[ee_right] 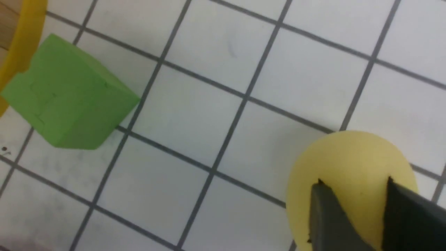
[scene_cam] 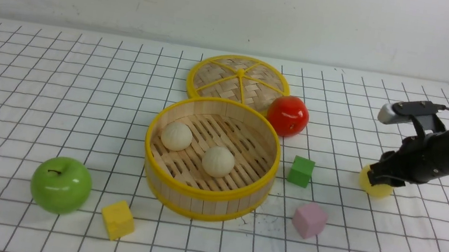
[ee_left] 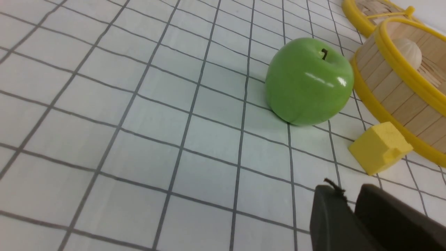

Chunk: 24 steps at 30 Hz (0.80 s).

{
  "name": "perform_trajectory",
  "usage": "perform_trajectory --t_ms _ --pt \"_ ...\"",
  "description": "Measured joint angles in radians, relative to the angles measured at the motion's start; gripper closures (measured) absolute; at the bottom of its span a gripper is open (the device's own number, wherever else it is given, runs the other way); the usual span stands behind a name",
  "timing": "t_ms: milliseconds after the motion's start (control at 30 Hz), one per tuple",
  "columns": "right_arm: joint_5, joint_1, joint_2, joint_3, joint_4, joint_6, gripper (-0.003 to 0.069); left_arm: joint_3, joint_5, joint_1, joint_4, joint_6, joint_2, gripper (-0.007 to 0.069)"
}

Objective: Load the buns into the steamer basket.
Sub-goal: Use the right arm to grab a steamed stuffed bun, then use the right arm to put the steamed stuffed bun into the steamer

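Observation:
The steamer basket (scene_cam: 206, 193) stands mid-table, and two beige buns (scene_cam: 176, 136) (scene_cam: 218, 161) lie on its slatted floor. To its right, on the table, sits a pale yellow bun (scene_cam: 376, 189). My right gripper (scene_cam: 375, 178) comes down on that bun from the right. In the right wrist view both fingers press against the yellow bun (ee_right: 352, 157), so the right gripper (ee_right: 354, 181) is closing on it. My left gripper (ee_left: 350, 195) is out of the front view. In its wrist view it hovers slightly open and empty near the green apple (ee_left: 310, 82), with the steamer basket (ee_left: 393, 90) beyond.
The woven lid (scene_cam: 238, 77) lies behind the basket, and a red apple (scene_cam: 288, 115) sits beside it. A green cube (scene_cam: 300, 171) and a pink cube (scene_cam: 309, 219) lie between the basket and the yellow bun. At front left are a green apple (scene_cam: 61, 185) and a yellow cube (scene_cam: 117, 219).

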Motion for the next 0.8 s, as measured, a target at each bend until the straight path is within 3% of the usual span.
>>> perform_trajectory --t_ms 100,200,333,533,800 --pt "0.004 0.000 -0.002 -0.001 0.000 0.000 0.0607 0.000 0.000 0.000 0.000 0.000 0.000 0.0519" --pt "0.032 0.000 -0.009 -0.016 0.001 0.000 0.0652 0.000 0.000 0.000 0.000 0.000 0.000 0.0519" --pt "0.101 0.008 -0.011 -0.066 0.088 0.000 0.0652 0.000 0.000 0.000 0.000 0.000 0.000 0.0519" --pt "0.171 0.105 -0.014 -0.162 0.363 -0.008 0.0650 0.000 0.000 0.000 0.000 0.000 0.000 0.0519" --pt "0.076 0.274 -0.014 -0.185 0.515 -0.175 0.0643 0.000 0.000 0.000 -0.007 0.000 0.000 0.0519"
